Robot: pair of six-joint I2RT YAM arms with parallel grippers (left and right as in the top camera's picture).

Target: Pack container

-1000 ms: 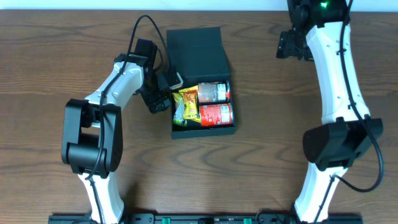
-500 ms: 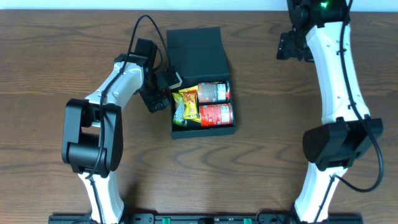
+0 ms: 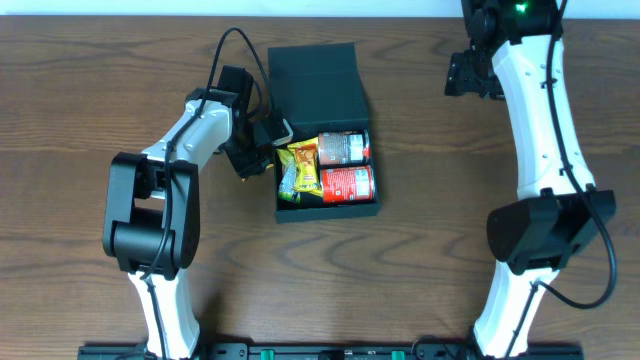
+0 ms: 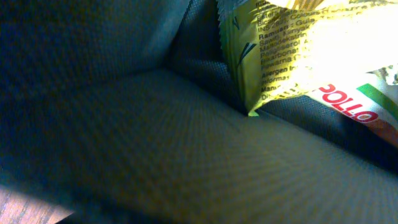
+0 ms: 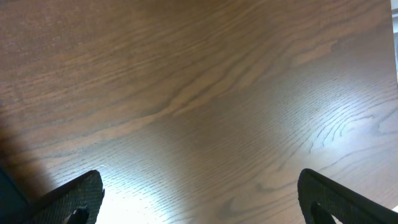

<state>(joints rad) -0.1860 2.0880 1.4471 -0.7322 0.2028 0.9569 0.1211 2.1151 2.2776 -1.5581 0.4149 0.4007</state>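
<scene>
We saw the left gripper (image 3: 270, 142) at the container's (image 3: 315, 90) left wall; we couldn't tell its jaws. The right gripper (image 3: 467, 75), jaws spread, hung well apart.

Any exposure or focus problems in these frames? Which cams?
Left wrist: too close, container wall dark and soft, yellow packet blown out at top right. Right wrist: glare patches on the table, grain still readable. Overhead: even light, sharp, red cans clearly visible.

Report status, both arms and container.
Right gripper open over table, away from container. Left gripper at container's left wall, jaws unclear. Lid open; red cans, yellow packets inside. No obstruction seen.
</scene>
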